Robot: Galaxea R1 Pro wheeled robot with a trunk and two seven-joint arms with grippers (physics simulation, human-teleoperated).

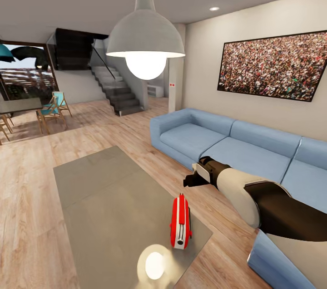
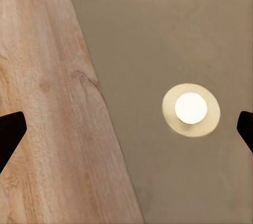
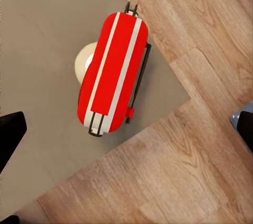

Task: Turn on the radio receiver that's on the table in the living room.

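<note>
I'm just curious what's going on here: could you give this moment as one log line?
phase: approach | radio receiver: near table corner | right gripper: open above radio, no contact | left gripper: open above table edge

Red radio (image 1: 180, 221) w/ white stripes; grey table (image 1: 104, 189); blue sofa (image 1: 236, 144).

From my right gripper (image 1: 188, 181), fingers spread wide, I find the radio receiver (image 3: 112, 72) directly below and apart from it: red with white stripes and a thin dark handle, standing upright. It sits near the corner of the table (image 1: 104, 198), whose grey glossy top mirrors the lamp in the living room (image 1: 91, 121).
</note>
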